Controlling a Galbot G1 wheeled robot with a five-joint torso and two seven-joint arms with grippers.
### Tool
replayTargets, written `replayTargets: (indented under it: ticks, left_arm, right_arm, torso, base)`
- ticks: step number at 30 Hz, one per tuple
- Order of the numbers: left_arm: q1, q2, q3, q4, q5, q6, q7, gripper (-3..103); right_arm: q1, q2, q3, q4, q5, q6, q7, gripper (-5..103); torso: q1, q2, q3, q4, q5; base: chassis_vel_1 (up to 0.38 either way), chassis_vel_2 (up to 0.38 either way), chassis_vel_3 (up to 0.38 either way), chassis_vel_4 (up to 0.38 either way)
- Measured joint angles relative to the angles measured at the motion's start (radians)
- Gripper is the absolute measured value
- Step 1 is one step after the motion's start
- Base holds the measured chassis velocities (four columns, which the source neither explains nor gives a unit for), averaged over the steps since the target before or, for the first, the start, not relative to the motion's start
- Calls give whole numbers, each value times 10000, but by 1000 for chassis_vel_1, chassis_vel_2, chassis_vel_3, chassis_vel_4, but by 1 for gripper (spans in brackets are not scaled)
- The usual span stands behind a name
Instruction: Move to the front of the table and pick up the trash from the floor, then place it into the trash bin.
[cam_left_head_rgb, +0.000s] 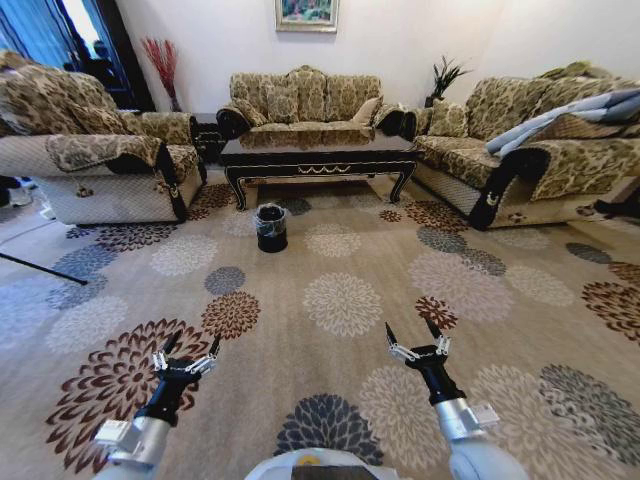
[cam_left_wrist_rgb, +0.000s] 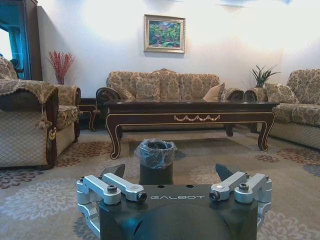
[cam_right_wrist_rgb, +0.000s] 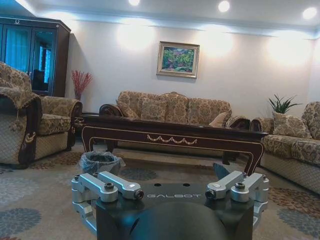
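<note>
Straight ahead across the carpet (cam_left_head_rgb: 340, 270), the bin (cam_left_head_rgb: 271, 227) stands before the coffee table (cam_left_head_rgb: 318, 150) — nearer the left gripper (cam_left_head_rgb: 186, 348) than the right gripper (cam_left_head_rgb: 417, 333), both spread, empty — trash not discernible.

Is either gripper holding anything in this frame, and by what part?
Nothing is held. The left gripper and right gripper are both open and empty above the floor.

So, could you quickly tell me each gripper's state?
Left gripper: jaws open, holding nothing.
Right gripper: jaws open, holding nothing.
</note>
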Motion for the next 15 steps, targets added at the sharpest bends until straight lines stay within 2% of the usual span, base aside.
replayTargets:
  ticks: [15]
  left_arm:
    - [0, 0, 0, 0, 1, 0, 0, 100]
  right_arm:
    - [0, 0, 0, 0, 0, 0, 0, 100]
  torso:
    - [169, 610, 440, 0, 0]
  base:
    - [0, 0, 0, 0]
